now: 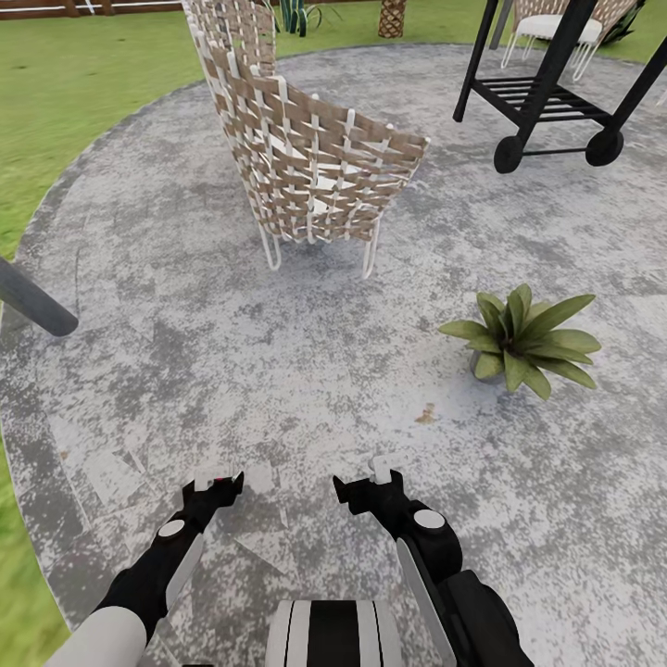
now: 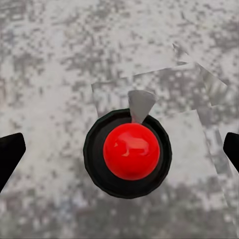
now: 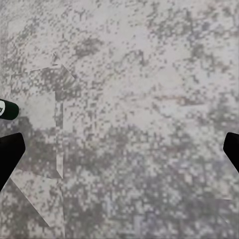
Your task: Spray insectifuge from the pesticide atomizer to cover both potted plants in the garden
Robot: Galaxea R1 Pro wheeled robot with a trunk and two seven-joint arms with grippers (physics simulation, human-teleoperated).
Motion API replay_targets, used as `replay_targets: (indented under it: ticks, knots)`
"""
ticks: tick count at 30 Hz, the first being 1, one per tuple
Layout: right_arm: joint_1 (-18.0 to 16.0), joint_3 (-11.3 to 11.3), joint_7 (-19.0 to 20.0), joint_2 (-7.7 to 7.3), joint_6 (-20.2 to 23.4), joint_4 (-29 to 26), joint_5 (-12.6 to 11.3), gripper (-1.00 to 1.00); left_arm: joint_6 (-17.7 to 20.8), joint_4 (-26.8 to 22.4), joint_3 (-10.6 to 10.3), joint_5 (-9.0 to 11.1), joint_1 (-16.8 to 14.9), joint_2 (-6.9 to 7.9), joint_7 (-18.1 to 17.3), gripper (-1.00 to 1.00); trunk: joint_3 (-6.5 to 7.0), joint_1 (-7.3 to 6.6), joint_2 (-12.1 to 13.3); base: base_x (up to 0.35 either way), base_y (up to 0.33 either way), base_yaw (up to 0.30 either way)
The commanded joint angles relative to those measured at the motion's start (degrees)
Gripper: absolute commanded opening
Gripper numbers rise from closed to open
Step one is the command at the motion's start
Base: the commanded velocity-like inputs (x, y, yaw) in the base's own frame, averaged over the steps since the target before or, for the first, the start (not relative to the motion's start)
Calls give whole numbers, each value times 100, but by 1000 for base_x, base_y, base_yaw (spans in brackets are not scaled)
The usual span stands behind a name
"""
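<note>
Atomizer release looks like the step in hand. The pesticide atomizer (image 2: 131, 151) is seen end-on in the left wrist view: red top in a black collar, sitting btwn the fingertips of the left gripper (image 2: 120, 152). Those tips are spread wide w/ no contact showing, so I judge the grasp has just been opened. Can't tell if the bottle rests on the paving (image 1: 232, 352). Head view shows just a red speck of it at the left gripper (image 1: 215, 486), and the right wrist view catches its green-and-white end (image 3: 5, 109) at the frame edge. The right gripper (image 1: 361, 486) is also spread, nothing in it. Next the bottle prob falls away from the left jaws, which stay open while the arms hold still. Counts: 1 atomizer, 2 grippers, and 1 potted plant (image 1: 523, 338) ahead to the right on the paving, so the 2nd is yet to be found. Also 2 woven chairs, near (image 1: 315, 167) and far (image 1: 556, 23), 1 black wheeled cart (image 1: 547, 93), w/ lawn (image 1: 74, 93) beyond.
</note>
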Motion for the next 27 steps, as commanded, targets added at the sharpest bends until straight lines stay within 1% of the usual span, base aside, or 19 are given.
replay_targets:
  ticks: [1,9,27]
  knots:
    - [-2,-3,8,3,28,-6,-17,100,-15,3,-7,60,-1,3,1,100,-8,-1,-1,0,0,0]
    - [-2,-3,8,7,28,-7,-17,100,-15,3,-5,60,-2,8,1,100,-39,-1,-1,0,0,0]
    - [-2,-3,8,8,28,-7,-17,100,-15,3,-14,60,0,-6,1,100,-45,-1,-1,0,0,0]
